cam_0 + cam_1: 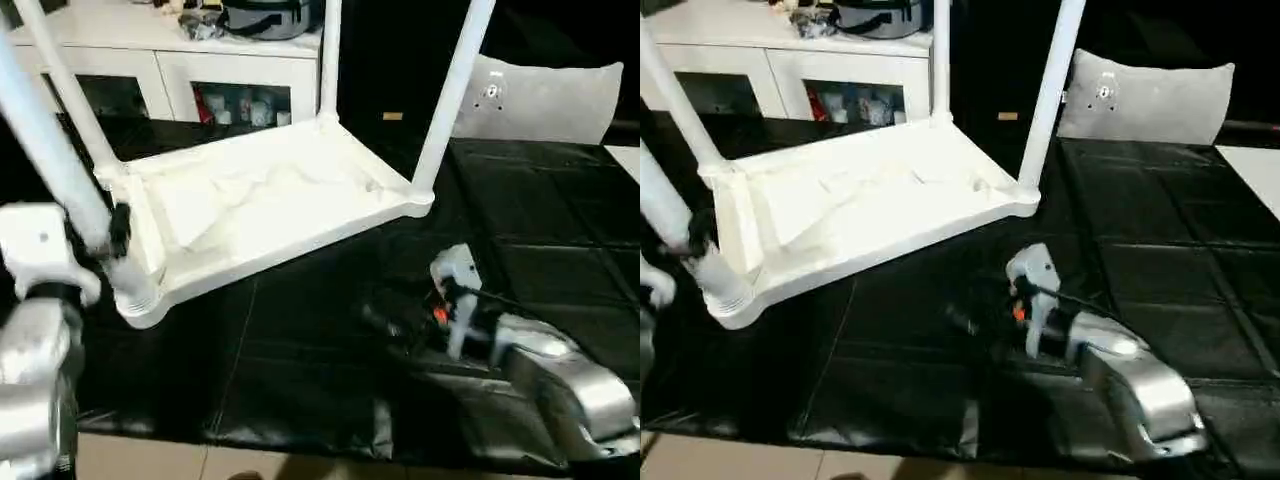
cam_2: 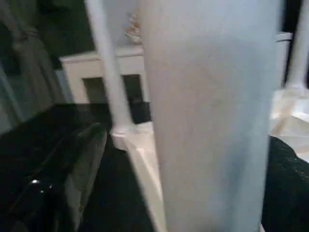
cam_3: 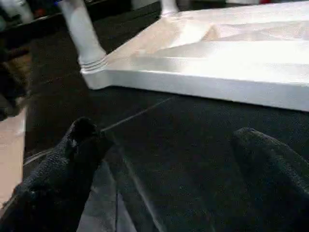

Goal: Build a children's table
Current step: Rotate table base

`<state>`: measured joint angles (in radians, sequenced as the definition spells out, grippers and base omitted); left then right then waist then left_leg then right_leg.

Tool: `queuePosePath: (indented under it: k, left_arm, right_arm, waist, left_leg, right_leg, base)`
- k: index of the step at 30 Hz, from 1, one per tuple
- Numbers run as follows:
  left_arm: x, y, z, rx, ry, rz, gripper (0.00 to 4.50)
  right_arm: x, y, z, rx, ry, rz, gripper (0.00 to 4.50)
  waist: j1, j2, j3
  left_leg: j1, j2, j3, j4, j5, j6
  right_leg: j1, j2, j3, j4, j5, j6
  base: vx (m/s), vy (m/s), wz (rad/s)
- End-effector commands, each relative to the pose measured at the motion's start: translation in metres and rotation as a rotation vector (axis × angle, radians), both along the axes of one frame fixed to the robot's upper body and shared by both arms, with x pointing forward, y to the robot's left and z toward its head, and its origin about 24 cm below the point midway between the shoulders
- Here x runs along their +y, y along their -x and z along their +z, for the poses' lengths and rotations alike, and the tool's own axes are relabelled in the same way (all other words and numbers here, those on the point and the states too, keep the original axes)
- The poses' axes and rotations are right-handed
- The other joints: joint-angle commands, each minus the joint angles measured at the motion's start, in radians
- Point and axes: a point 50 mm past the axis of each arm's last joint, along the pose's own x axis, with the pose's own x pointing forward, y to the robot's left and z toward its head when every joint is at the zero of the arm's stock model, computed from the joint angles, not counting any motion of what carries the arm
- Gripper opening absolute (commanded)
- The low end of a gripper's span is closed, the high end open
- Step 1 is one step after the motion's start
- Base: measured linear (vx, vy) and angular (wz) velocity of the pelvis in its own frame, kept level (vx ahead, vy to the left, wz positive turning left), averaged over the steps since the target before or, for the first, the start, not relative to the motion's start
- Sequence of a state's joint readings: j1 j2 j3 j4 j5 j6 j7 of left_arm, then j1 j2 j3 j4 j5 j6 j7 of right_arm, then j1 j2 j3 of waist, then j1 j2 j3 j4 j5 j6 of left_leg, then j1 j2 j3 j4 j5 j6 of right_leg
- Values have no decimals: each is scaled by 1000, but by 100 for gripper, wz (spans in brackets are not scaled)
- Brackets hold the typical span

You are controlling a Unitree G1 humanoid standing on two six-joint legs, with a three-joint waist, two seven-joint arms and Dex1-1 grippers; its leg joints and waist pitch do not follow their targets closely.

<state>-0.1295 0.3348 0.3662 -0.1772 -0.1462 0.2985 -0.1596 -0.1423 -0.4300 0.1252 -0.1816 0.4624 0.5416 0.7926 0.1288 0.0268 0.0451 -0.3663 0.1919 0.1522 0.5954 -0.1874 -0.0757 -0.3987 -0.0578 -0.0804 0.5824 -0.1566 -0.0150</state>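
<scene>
The children's table stands upside down on the black mat, its white tabletop [image 1: 260, 200] showing the ribbed underside. Four white legs rise from its corner sockets; the near left leg [image 1: 50, 150] is the closest to me. My left gripper [image 1: 105, 235] is open around this leg just above its socket. In the left wrist view the leg [image 2: 212, 121] stands between the fingers [image 2: 87, 159], with a gap on one side. My right gripper [image 3: 169, 145] hangs open low over the mat, in front of the tabletop's near right edge [image 3: 217, 87], holding nothing.
A white cabinet with glass doors [image 1: 200, 70] stands behind the table. A grey pillow [image 1: 540, 100] leans at the back right. The black mat [image 1: 300, 380] covers the work surface, and its front edge meets a pale floor [image 1: 300, 465].
</scene>
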Motion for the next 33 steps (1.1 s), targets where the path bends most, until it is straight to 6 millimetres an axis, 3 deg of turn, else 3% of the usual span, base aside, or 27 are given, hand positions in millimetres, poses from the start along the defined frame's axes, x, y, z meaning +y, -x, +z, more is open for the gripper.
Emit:
queuePosePath:
  k: [1,2,4,5,7,8,9,10,11,12,13,17,20,22,23,28,30,32,33]
  left_arm:
    - [-4,-4,-4,30,35,-94,445]
    - [-5,-6,-5,38,49,-120,445]
    - [-9,-8,-8,61,101,-205,445]
    - [-12,-10,-12,86,169,-285,445]
    - [-19,-9,-13,105,217,-412,445]
    - [-20,-8,-13,107,217,-434,445]
    - [-32,-2,-14,151,212,-635,445]
    - [-32,-2,-14,151,212,-635,445]
    - [-37,2,-14,172,211,-725,445]
    - [-42,4,-14,191,218,-803,445]
    - [-43,4,-14,197,224,-826,445]
    - [-65,3,-6,216,249,-1042,445]
    - [-92,3,0,241,238,-1221,445]
    - [-97,2,1,238,231,-1249,445]
    - [-104,2,2,233,226,-1281,445]
    - [-127,4,11,202,269,-1411,445]
    - [-157,4,20,164,317,-1517,445]
    - [-170,3,22,158,321,-1557,445]
    - [-174,3,22,157,321,-1569,445]
  right_arm:
    - [0,-4,0,0,2,0,450]
    - [0,-6,-2,0,8,-8,450]
    - [-1,-14,-8,-6,41,-52,450]
    - [-3,-20,-11,-21,65,-102,450]
    - [-8,-29,-13,-16,87,-176,450]
    - [-9,-30,-14,-13,91,-190,450]
    - [-20,-42,-18,-11,155,-307,450]
    - [-20,-42,-18,-11,155,-307,450]
    - [-26,-46,-19,-14,188,-351,450]
    - [-31,-50,-19,-20,219,-374,450]
    - [-33,-51,-19,-23,228,-376,450]
    - [-46,-65,-19,-39,306,-439,450]
    - [-53,-77,-27,-34,411,-490,450]
    - [-54,-79,-29,-29,440,-494,450]
    - [-54,-80,-32,-16,461,-497,450]
    - [-50,-87,-36,7,486,-514,450]
    - [-37,-97,-38,9,459,-519,450]
    - [-26,-100,-36,-1,414,-494,450]
    - [-21,-101,-35,-4,394,-484,450]
  waist:
    - [11,8,-58]
    - [14,5,-60]
    - [17,9,-61]
    - [20,-1,-61]
    - [20,4,-59]
    - [22,-3,-59]
    - [20,-12,-56]
    - [21,-6,-57]
    - [21,-5,-56]
    - [20,-21,-53]
    - [24,-15,-55]
    - [27,-22,-53]
    - [19,-42,-48]
    - [21,-39,-47]
    - [15,-48,-47]
    - [6,-53,-52]
    - [3,-62,-53]
    - [3,-58,-52]
    - [2,-62,-53]
  left_leg:
    - [5,29,-16,-77,-287,25]
    - [3,31,-16,-77,-273,24]
    - [7,33,-13,-75,-280,16]
    - [6,30,-10,-76,-270,8]
    - [10,32,-9,-78,-289,-4]
    - [11,32,-10,-79,-289,-2]
    - [14,33,-7,-82,-290,-1]
    - [11,31,-10,-83,-289,-6]
    - [20,34,-6,-84,-311,-16]
    - [21,33,-4,-86,-322,-18]
    - [20,32,-4,-85,-317,-19]
    - [20,32,1,-87,-311,-23]
    - [21,30,3,-87,-312,-28]
    - [24,30,5,-84,-309,-32]
    - [17,29,3,-86,-297,-29]
    - [15,30,8,-81,-253,-29]
    - [15,28,11,-79,-237,-24]
    - [15,31,12,-78,-241,-28]
    - [15,32,11,-79,-241,-29]
  right_leg:
    - [36,-79,46,-75,-374,-91]
    - [36,-80,45,-71,-362,-101]
    - [31,-80,46,-70,-350,-117]
    - [31,-83,46,-64,-348,-130]
    - [27,-80,47,-67,-361,-134]
    - [30,-81,47,-65,-361,-130]
    - [26,-81,50,-71,-368,-126]
    - [28,-84,49,-63,-379,-128]
    - [21,-79,50,-69,-392,-124]
    - [22,-79,53,-69,-399,-122]
    - [24,-81,54,-63,-402,-122]
    - [26,-82,58,-67,-417,-112]
    - [26,-84,58,-69,-467,-104]
    - [24,-86,60,-71,-479,-100]
    - [32,-85,59,-66,-471,-97]
    - [35,-81,60,-57,-401,-117]
    - [36,-80,60,-56,-384,-128]
    - [34,-83,62,-57,-391,-132]
    - [35,-81,62,-55,-375,-130]
  base:
    - [0,0,0]
    - [0,0,0]
    - [0,0,0]
    - [0,0,0]
    - [0,0,0]
    - [0,0,0]
    - [0,0,0]
    - [0,0,0]
    - [0,0,0]
    - [0,0,0]
    - [0,0,0]
    - [0,0,0]
    - [0,0,0]
    - [0,0,0]
    - [0,0,0]
    - [0,0,0]
    - [0,0,0]
    - [0,0,0]
    - [0,0,0]
